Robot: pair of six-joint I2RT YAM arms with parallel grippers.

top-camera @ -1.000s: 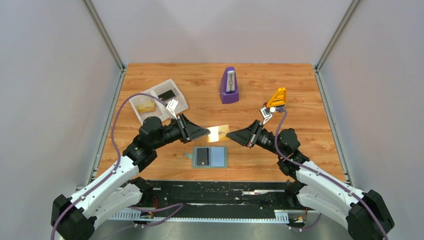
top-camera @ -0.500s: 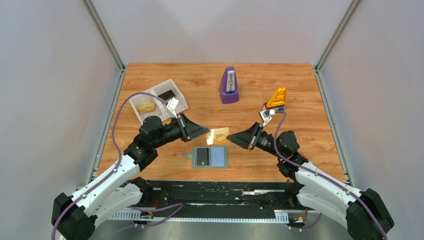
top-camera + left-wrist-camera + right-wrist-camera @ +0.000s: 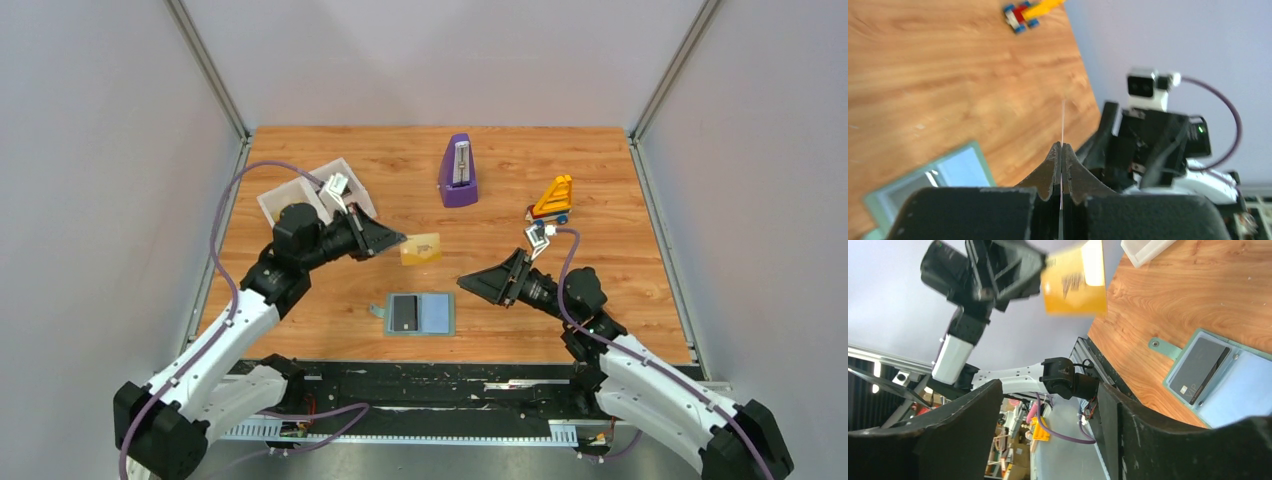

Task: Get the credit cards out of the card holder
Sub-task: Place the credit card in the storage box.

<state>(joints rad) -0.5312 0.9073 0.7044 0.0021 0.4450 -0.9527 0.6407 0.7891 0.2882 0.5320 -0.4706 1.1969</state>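
Gold card [image 3: 421, 249] clamped in left gripper [image 3: 399, 241], clear of card holder [image 3: 438, 314]; right gripper [image 3: 468, 282] wide, empty. Next: put gold card in white tray.

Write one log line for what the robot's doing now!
left fingers: shut on gold card, lifted | right fingers: open, empty | dark card: in open card holder | progress: one out, one left

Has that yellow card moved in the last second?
Yes. The yellow card shifted left, farther from the card holder, toward the white tray.
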